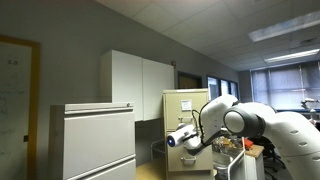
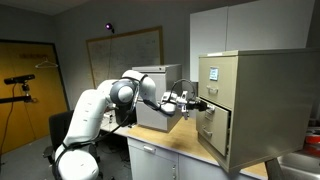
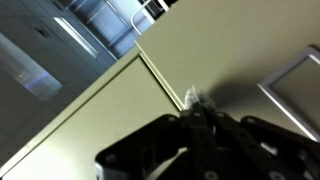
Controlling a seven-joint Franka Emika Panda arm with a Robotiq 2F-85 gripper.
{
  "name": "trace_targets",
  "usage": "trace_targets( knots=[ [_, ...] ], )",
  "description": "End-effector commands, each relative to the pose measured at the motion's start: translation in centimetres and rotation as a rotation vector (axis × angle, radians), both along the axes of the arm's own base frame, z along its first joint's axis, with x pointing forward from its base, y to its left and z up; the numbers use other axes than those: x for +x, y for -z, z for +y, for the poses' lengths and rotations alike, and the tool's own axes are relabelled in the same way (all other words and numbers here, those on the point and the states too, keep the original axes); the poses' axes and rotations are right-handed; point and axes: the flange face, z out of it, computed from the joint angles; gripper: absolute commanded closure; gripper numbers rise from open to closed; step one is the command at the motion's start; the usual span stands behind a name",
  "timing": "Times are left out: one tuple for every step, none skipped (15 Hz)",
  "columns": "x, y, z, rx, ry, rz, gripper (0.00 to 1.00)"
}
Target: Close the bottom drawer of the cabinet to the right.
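1. The bottom drawer (image 2: pixel 213 124), beige with a small silver handle, is the lowest front of the tan cabinet (image 2: pixel 265 100).
2. The arm stretches out level, and the gripper (image 2: pixel 198 103), its fingers pinched together, is at the cabinet's front.

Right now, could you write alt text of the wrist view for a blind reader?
The dark pincer points at a beige cabinet face, near a small silver fitting; the pincer is shut. Ceiling lights show at upper left.
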Motion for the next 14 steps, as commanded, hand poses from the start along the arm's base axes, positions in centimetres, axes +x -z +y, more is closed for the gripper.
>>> trace_targets(
  knots=[
    [1.7, -3.2, -6.6, -0.016, 0.16, -0.084, 1.0],
    [1.7, -3.9, -7.8, -0.011, 0.182, -0.109, 1.0],
    [1.9, -4.7, -9.3, -0.028, 0.183, -0.121, 1.0],
    [2.2, -5.6, -10.7, -0.041, 0.168, -0.14, 1.0],
    [2.1, -6.2, -12.0, -0.024, 0.174, -0.164, 1.0],
    [2.3, -6.6, -12.4, 0.011, 0.149, -0.194, 1.0],
    [2.5, -6.9, -12.5, 0.03, 0.132, -0.218, 1.0],
    [2.7, -7.1, -12.4, 0.07, 0.121, -0.246, 1.0],
    [2.8, -7.3, -12.5, 0.128, 0.13, -0.265, 1.0],
    [2.8, -7.7, -12.5, 0.172, 0.141, -0.286, 1.0],
    [4.3, -6.4, -9.7, 0.238, 0.169, -0.297, 1.0],
    [3.8, -6.3, -8.4, 0.296, 0.194, -0.302, 1.0],
    [3.6, -6.0, -7.2, 0.343, 0.2, -0.305, 1.0],
    [3.4, -5.4, -5.8, 0.398, 0.205, -0.306, 1.0]
  ],
)
